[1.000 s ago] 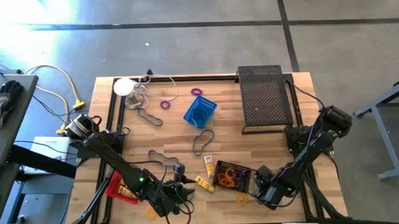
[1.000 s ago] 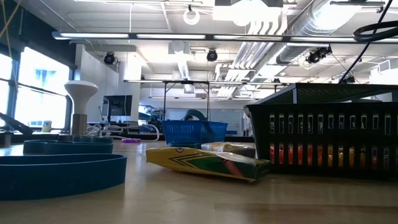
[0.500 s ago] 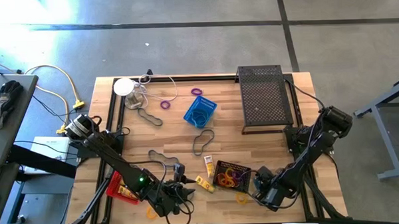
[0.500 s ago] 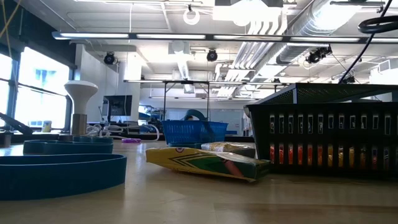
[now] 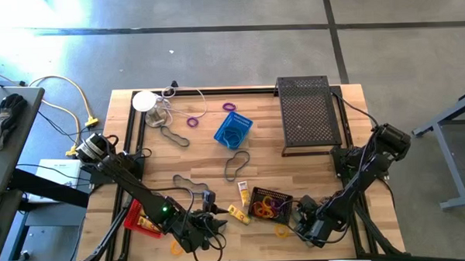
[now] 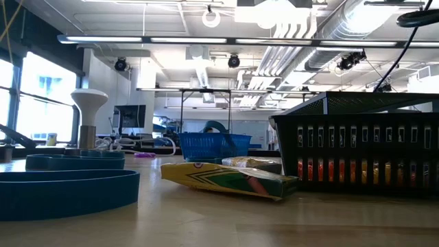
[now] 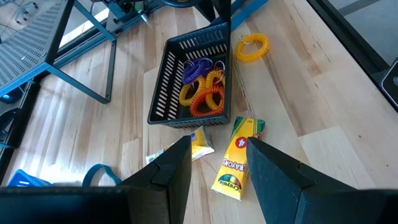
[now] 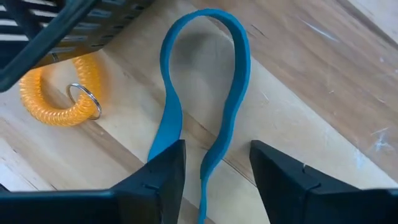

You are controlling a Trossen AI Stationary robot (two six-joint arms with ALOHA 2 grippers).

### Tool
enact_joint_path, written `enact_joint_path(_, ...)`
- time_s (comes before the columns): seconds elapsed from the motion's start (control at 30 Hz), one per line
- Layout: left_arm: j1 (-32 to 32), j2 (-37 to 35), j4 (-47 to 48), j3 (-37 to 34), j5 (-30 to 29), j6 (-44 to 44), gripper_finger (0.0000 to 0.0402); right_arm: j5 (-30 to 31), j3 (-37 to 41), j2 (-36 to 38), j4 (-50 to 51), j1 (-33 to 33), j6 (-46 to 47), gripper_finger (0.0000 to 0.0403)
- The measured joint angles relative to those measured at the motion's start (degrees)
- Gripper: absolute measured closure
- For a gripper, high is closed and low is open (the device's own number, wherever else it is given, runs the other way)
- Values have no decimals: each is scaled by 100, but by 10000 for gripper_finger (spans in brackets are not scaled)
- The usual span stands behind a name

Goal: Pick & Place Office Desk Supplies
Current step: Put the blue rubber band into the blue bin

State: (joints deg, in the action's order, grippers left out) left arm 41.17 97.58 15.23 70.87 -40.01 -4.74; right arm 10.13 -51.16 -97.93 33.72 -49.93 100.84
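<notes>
A black mesh basket point(image 5: 269, 204) near the table's front holds purple, yellow and orange coil rings point(image 7: 200, 93). A yellow crayon box point(image 7: 235, 158) lies to the left of it, and an orange coil ring point(image 8: 59, 93) lies beside it. My right gripper point(image 8: 214, 155) points down just right of the basket. It is open over the near end of a blue band loop point(image 8: 205, 74) that lies flat on the wood. My left gripper point(image 7: 217, 149) hovers open to the left of the basket, above the crayon box, with nothing between its fingers. My right gripper stands with a finger on either side of the blue band's near end point(image 8: 208, 163). The fingers hide that end, so I cannot tell whether they touch it. The band's far loop lies on the table.
A blue basket point(image 5: 232, 130) stands mid-table and a red basket point(image 5: 139, 217) under my left arm. Grey band loops point(image 5: 235, 165) and purple rings point(image 5: 193, 121) lie scattered. A large black mesh tray point(image 5: 308, 112) sits far right, and a white disc with cables point(image 5: 144, 100) far left.
</notes>
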Motion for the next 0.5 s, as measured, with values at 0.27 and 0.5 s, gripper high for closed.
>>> enact_joint_path(0.27, 0, 2, 1, 0, 0, 1, 255, 3, 9, -2, 47, 0, -68, 315)
enact_joint_path(0.5, 0, 2, 1, 0, 0, -1, 255, 129, 11, -11, 0, 7, -281, 396)
